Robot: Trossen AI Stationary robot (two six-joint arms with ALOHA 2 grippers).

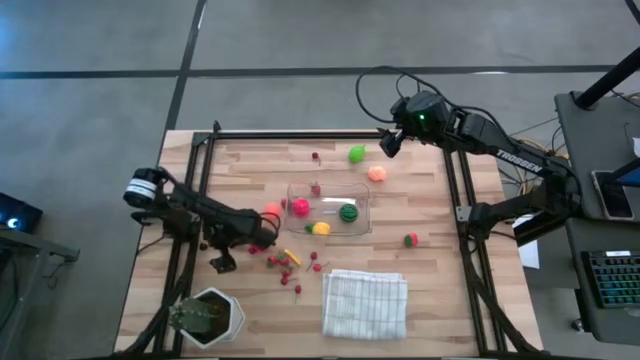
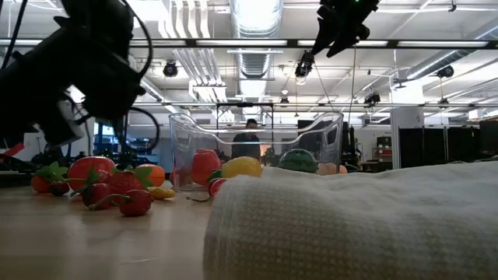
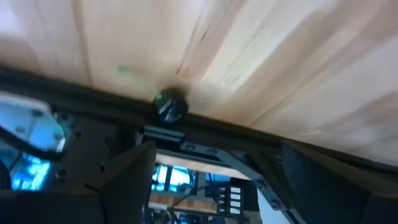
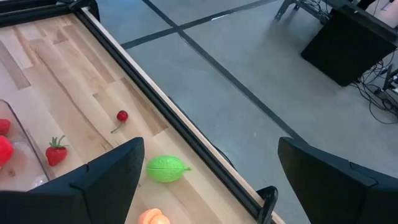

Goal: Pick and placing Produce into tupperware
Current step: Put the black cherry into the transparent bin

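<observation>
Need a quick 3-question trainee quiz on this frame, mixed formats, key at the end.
1. True or false: the tupperware already holds some produce.
2. Which lies beside the cloth on the near edge? A) plant pot B) keyboard C) bowl
3. Fill in: the right gripper, open, hovers over the table's far edge near the ____ fruit.

Key: 1 true: a pink piece, a yellow piece and a striped green ball lie inside. 2 A. 3 green.

Clear tupperware (image 1: 362, 196) holds pink (image 1: 301, 207), yellow (image 1: 321, 228) and dark-striped green (image 1: 348, 212) produce; a bright green fruit (image 1: 356, 153) lies on the pale wooden table (image 1: 450, 290); white waffle-textured cloth (image 1: 365, 303).
</observation>
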